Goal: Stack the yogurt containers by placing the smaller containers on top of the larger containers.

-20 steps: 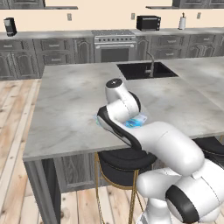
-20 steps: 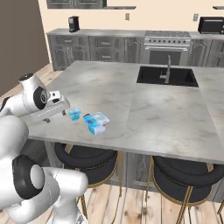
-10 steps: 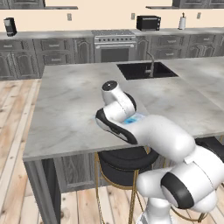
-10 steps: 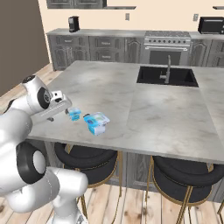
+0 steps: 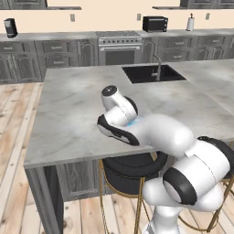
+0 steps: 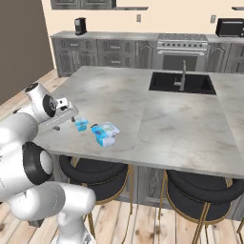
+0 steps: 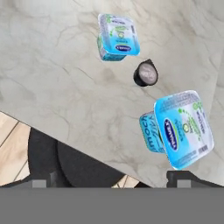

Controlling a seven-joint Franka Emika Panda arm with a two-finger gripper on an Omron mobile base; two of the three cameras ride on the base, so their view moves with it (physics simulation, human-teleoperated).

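Observation:
In the hand view the big bright-blue tub point(image 7: 179, 129) with its wide pale lid rim stands near the counter's front edge. The tiny dark round cup point(image 7: 145, 73) sits just beyond it, and the small light-blue tub point(image 7: 117, 37) stands farther on. All three stand apart on the marble. My gripper point(image 7: 111, 181) hovers above the counter edge, open, with nothing between its tips. From the right base view the small tub point(image 6: 81, 124) is next to my gripper point(image 6: 70, 116), with the big tub point(image 6: 106, 133) to its right. A sliver of blue tub point(image 5: 134, 122) peeks past the arm.
The marble island counter point(image 6: 143, 105) has a sink point(image 6: 181, 82) with a faucet toward the back. Black stools point(image 6: 95, 171) stand under the front edge. The counter's front edge point(image 7: 65, 131) runs right below the hand.
The arm's upper links have swung a little to the left in the left base view. The hand stays near the small tub, and the containers have not moved.

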